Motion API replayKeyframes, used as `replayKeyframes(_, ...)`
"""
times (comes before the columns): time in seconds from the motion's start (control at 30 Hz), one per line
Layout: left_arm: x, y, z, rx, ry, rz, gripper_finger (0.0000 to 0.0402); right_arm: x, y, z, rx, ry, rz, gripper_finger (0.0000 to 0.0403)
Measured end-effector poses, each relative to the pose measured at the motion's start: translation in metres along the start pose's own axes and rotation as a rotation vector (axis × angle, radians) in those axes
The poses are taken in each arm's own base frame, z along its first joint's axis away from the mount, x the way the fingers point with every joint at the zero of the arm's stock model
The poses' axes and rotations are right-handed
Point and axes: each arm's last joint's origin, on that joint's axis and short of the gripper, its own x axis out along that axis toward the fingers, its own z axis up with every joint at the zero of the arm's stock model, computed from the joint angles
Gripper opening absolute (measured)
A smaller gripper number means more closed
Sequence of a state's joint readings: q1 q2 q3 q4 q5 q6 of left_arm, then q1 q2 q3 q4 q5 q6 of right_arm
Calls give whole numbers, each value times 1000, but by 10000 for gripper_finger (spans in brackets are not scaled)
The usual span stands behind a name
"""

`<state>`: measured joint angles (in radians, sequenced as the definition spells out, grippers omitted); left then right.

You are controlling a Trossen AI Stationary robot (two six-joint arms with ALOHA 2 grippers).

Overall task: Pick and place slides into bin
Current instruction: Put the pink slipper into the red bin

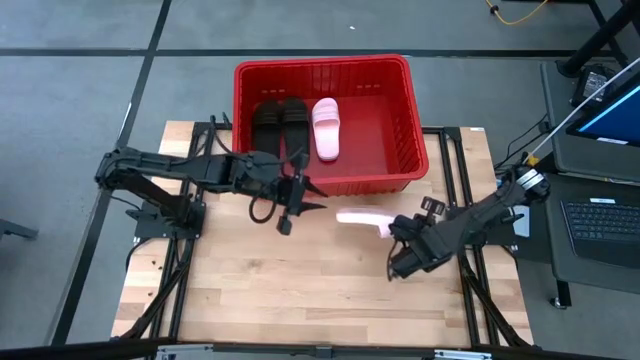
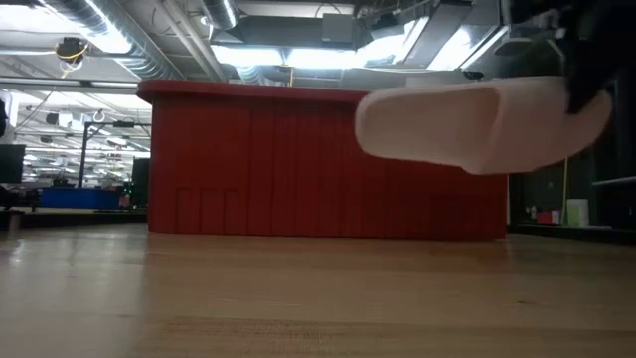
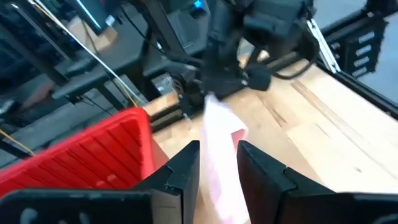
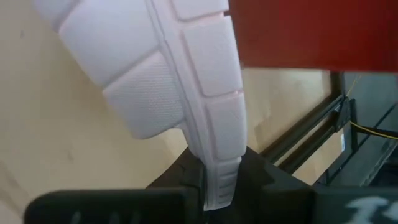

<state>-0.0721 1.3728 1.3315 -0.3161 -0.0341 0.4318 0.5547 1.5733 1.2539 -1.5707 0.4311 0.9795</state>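
1. My right gripper (image 1: 385, 232) is clenched on a pink slide (image 1: 362, 218). In my right wrist view the fingers (image 4: 186, 180) pinch one end of the slide (image 4: 180, 74), and I see its bumpy sole.
2. The slide hangs in the air above the worktop (image 1: 300, 290). In my low view it (image 2: 477, 124) floats clear of the wood (image 2: 298, 298), in front of the red bin (image 2: 318, 164).
3. It sits just outside the near wall of the bin (image 1: 400, 130), between my two grippers.
4. My left gripper (image 1: 295, 195) is near that same wall, pointing at the slide. Its fingers (image 3: 183, 171) are released, with a gap between them, and they hold nothing. In the left wrist view I see the slide (image 3: 221, 143) past them.
5. Inside the bin, two black slides (image 1: 280, 125) lie side by side. Another pink slide (image 1: 326, 128) lies just beside them.
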Motion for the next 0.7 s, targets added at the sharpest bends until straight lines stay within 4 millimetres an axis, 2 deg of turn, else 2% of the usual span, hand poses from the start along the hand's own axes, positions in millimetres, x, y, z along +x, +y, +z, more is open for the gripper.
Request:
replayKeyframes(0.23, 18, -8, -11, -11, 87, -39, 105, -12, -6, 30, 74, -78, -11, 47)
replayKeyframes(0.5, 18, -18, -11, 4, 109, -70, 121, -36, -10, 57, 104, -192, 5, 47)
replayKeyframes(0.7, 22, -21, -19, 29, 213, -36, 136, -42, -8, 74, 91, -215, -3, 47)
